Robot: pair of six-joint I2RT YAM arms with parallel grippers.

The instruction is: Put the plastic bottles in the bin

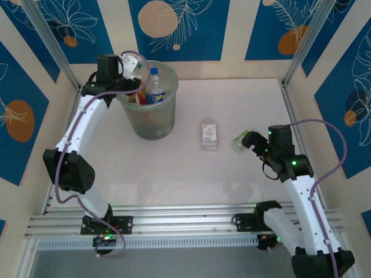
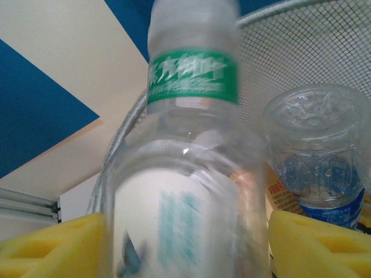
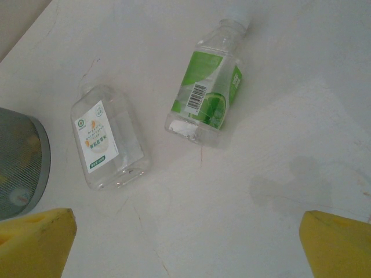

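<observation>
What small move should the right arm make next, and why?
Probably lower the right fingers toward the green-labelled bottle and straddle it. They stand wide open and hold nothing; this bottle lies on the table closest to them, and it and the white-labelled bottle are not yet in the bin.

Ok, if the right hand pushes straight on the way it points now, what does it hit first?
Probably the bare table just short of the green-labelled bottle; depth is unclear.
</observation>
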